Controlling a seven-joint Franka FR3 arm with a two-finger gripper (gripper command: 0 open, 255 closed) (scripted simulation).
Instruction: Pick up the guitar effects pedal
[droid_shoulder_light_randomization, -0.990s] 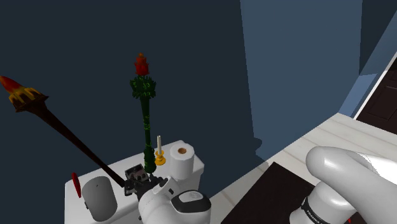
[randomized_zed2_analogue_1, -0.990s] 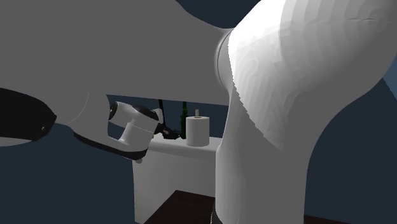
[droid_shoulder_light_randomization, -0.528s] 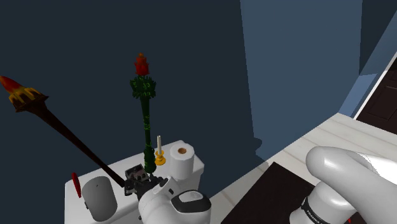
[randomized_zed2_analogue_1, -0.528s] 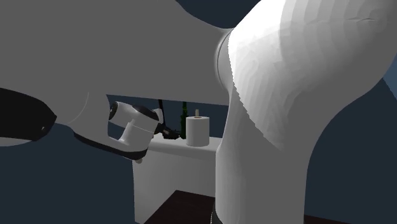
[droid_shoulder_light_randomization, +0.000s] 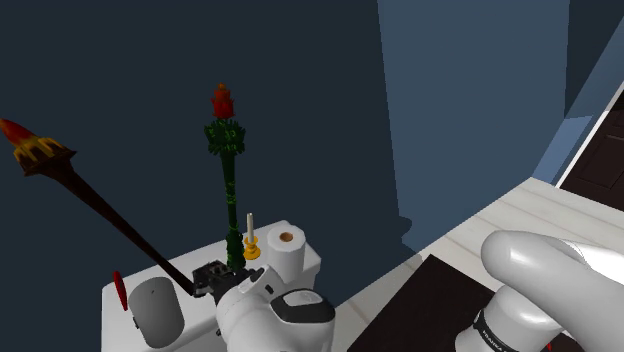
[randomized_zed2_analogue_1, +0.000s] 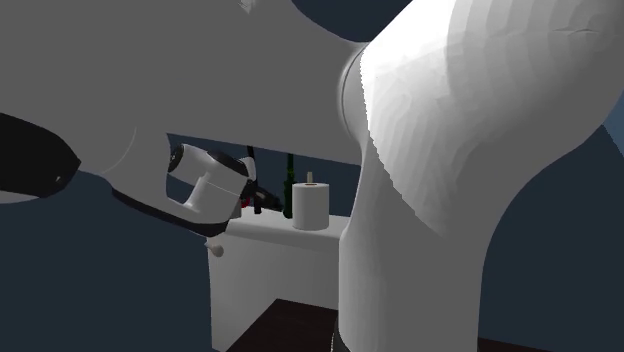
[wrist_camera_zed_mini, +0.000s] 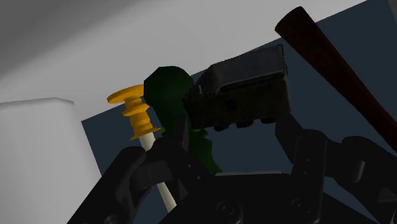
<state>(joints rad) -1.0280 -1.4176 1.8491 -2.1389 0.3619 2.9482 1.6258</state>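
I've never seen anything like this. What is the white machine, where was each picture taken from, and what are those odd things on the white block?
The big white shapes are a robot arm; its black gripper works like a two-fingered hand. One picture looks down from beside the arm's base, another from very near the arm, the third from a camera on the hand. On the white block stand a grey cylinder, a paper roll, a candle in a yellow holder and a tall green staff with a red top; a dark torch leans beside them. The gripper seems to clasp a small dark box, the effects pedal, with wall rather than surface behind it.
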